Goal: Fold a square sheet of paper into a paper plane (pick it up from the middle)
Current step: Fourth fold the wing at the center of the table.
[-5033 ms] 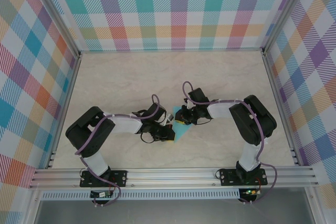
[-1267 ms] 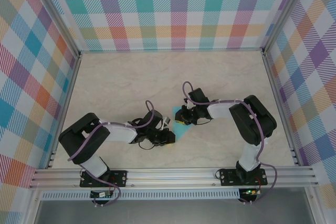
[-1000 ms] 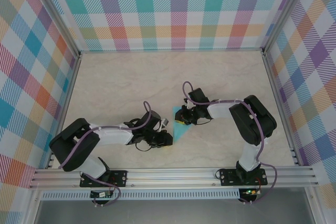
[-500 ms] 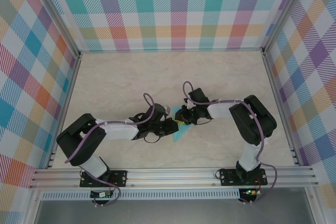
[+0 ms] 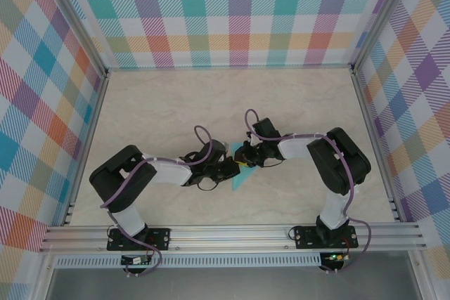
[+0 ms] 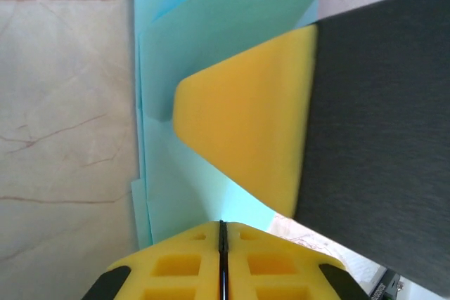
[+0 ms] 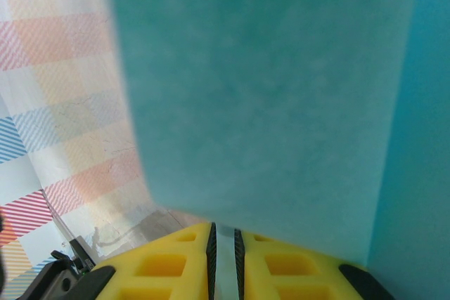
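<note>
The square sheet of paper (image 5: 242, 179) is teal and folded into layers, lying mid-table between my two grippers. My left gripper (image 5: 231, 168) reaches it from the left. In the left wrist view its yellow pads (image 6: 183, 258) are pressed together at the paper's (image 6: 186, 194) near edge, where a crease runs into the seam of the left gripper (image 6: 223, 224). My right gripper (image 5: 244, 160) comes from the right, and its yellow finger (image 6: 246, 124) lies over the sheet. In the right wrist view the right gripper (image 7: 223, 230) is part open at a pale edge of the paper (image 7: 281, 89). A paper plane is out of view.
The marble-patterned tabletop (image 5: 176, 103) is ringed by checked walls (image 5: 239, 12) and an aluminium rail (image 5: 232, 233) at the near edge. Both arms bend inward and nearly touch at the sheet.
My left gripper has swung right and forward to the sheet's left edge and kept its jaws nearly shut. The right gripper has held its place and stayed part open.
</note>
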`<action>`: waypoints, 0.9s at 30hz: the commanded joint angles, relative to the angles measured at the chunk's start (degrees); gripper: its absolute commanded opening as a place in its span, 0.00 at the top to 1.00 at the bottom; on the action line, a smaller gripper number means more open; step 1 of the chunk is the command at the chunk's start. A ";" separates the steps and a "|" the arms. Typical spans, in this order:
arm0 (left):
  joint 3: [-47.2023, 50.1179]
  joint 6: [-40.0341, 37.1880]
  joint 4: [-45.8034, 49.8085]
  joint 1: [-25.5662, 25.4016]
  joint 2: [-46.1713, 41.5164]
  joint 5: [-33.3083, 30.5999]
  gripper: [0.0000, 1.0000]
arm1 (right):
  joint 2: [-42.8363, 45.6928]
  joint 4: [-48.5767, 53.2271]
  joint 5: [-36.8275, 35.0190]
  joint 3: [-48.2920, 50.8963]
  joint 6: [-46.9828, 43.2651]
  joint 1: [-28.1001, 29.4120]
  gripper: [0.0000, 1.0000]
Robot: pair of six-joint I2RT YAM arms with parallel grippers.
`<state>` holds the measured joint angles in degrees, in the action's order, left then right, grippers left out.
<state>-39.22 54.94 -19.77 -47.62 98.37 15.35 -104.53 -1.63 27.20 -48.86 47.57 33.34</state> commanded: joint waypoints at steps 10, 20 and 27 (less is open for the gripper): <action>2.38 0.19 8.13 -0.81 0.58 -4.45 0.96 | -3.34 10.42 -5.05 0.62 0.05 0.43 0.82; 4.81 -1.79 9.53 -1.13 2.22 -4.92 1.00 | 4.00 14.51 -3.09 -6.08 -3.18 -0.38 0.80; 3.45 -2.91 11.31 -1.35 3.00 -4.81 1.00 | 6.00 6.69 0.02 -0.13 -2.22 -0.38 0.95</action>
<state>-37.52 53.93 -19.90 -48.10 98.19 13.06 -98.89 7.90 25.06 -51.88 45.58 33.32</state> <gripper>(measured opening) 0.041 0.072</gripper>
